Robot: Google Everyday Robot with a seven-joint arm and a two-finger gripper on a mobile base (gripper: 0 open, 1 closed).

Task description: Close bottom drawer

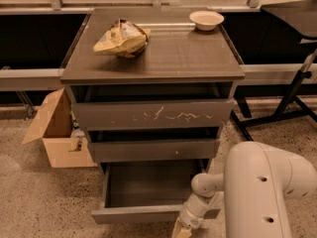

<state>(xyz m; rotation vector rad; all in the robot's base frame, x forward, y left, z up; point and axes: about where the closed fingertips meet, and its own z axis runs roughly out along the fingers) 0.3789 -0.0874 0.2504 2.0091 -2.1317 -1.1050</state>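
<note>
Gripper [181,229] low at the open bottom drawer [138,214], near its right end.

My gripper is at the near edge of view, touching or just beside the drawer's slim front; whether it is wide or narrow I cannot tell. The drawer stands pulled well out of the cabinet [153,63]. Pushing this far right of centre could skew the drawer so it jams, or I could slip off the front.

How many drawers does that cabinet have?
3: the scratched top drawer, the plain middle drawer, and the bottom drawer, pulled open, with the robot's claw at its front edge.
</note>
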